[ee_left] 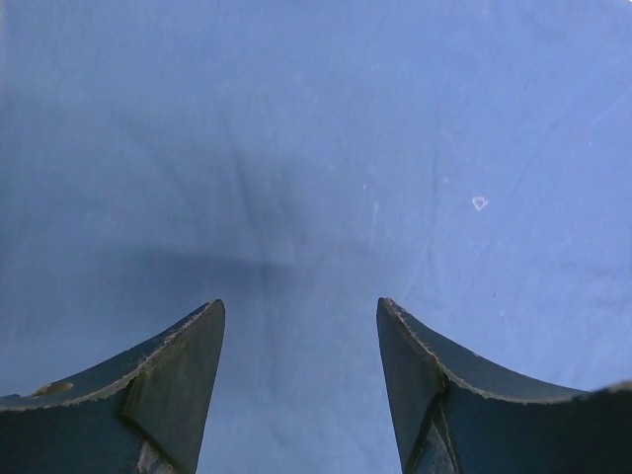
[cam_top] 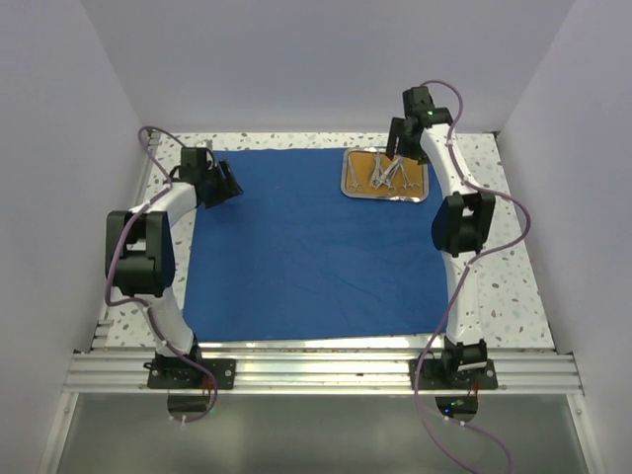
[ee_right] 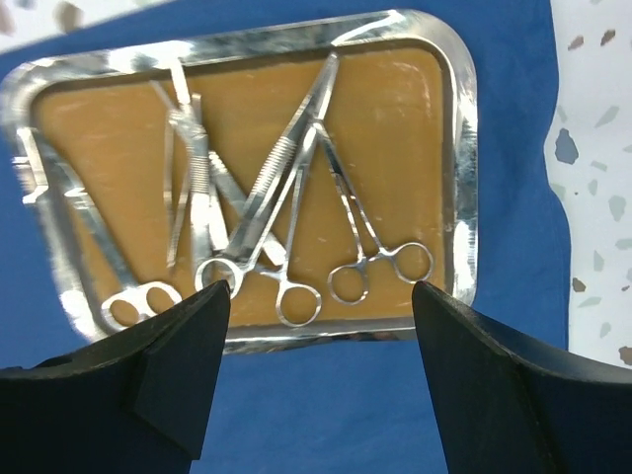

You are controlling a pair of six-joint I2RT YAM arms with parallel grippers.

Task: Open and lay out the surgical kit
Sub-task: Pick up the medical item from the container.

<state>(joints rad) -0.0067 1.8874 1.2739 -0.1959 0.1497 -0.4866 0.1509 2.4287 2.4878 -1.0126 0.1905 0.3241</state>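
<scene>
The royal-blue cloth wrap (cam_top: 306, 252) lies spread flat over the table. The steel tray (cam_top: 428, 176) with an orange-brown inside sits on its far right corner, holding several silver scissors and forceps (cam_top: 385, 173). My right gripper (cam_top: 400, 150) hovers open and empty over the tray's far edge. In the right wrist view the tray (ee_right: 459, 118) and instruments (ee_right: 281, 188) lie just beyond my open gripper (ee_right: 321, 291). My left gripper (cam_top: 229, 186) is open and empty at the cloth's far left edge. The left wrist view shows only blue cloth (ee_left: 316, 148) between the open fingers (ee_left: 188, 355).
Speckled white tabletop (cam_top: 499, 267) shows around the cloth on the right and left (cam_top: 133, 331). White walls enclose the table on three sides. An aluminium rail (cam_top: 316, 370) runs along the near edge by the arm bases.
</scene>
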